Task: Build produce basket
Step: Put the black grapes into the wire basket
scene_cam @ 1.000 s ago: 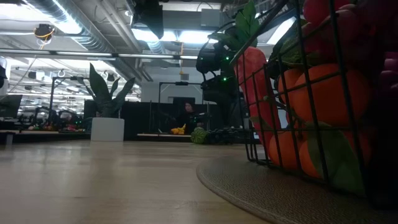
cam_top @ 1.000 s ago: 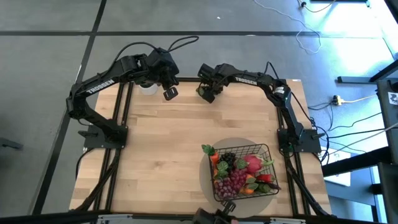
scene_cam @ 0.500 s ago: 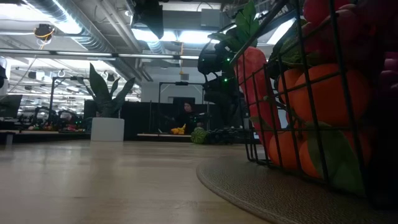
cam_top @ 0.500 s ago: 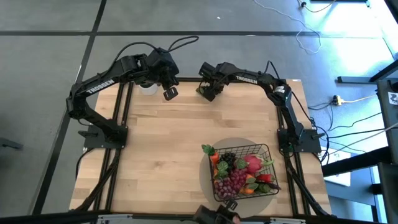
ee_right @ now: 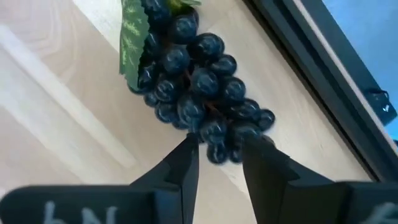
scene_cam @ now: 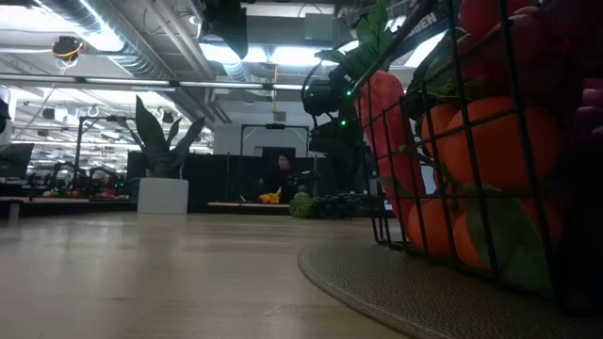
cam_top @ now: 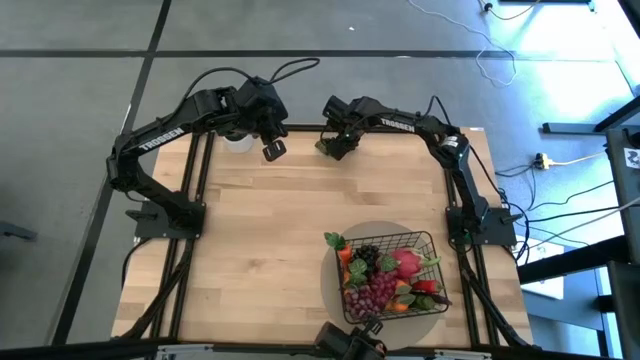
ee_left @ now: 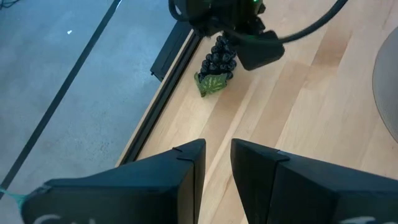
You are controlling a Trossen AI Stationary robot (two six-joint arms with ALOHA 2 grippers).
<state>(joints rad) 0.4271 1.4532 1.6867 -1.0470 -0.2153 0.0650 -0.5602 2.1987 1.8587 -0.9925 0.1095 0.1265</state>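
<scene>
The black wire basket [cam_top: 430, 245] stands on a round grey mat at the table's near right, filled with produce [cam_top: 385, 282] and large in the low view [scene_cam: 490, 141]. A dark grape bunch [ee_right: 193, 81] with a green leaf lies at the table's far edge [ee_left: 217, 59] [scene_cam: 300, 204]. My right gripper [cam_top: 338, 143] [ee_right: 214, 163] is down over the end of the bunch away from the leaf, part open. My left gripper [cam_top: 272, 150] [ee_left: 217, 152] hangs slightly open over the far left of the table, touching nothing. My right gripper is over the grape bunch's tip [ee_right: 216, 144], the end away from the leaf, with its two fingers parted. They come from above, pointing down, roughly along the bunch. The leaf end [ee_left: 210, 84] lies on the table by the far edge.
A potted plant in a white pot [cam_top: 238, 140] [scene_cam: 162, 193] stands at the far left corner behind my left gripper. The round grey mat [cam_top: 332, 285] lies under the basket. Bare wood spreads across the table's middle and left [cam_top: 260, 250]. The black frame rail [ee_left: 174, 53] runs along the far edge.
My right gripper has moved a little toward the table's far edge, over the grape bunch. The left arm and the basket have kept still.
</scene>
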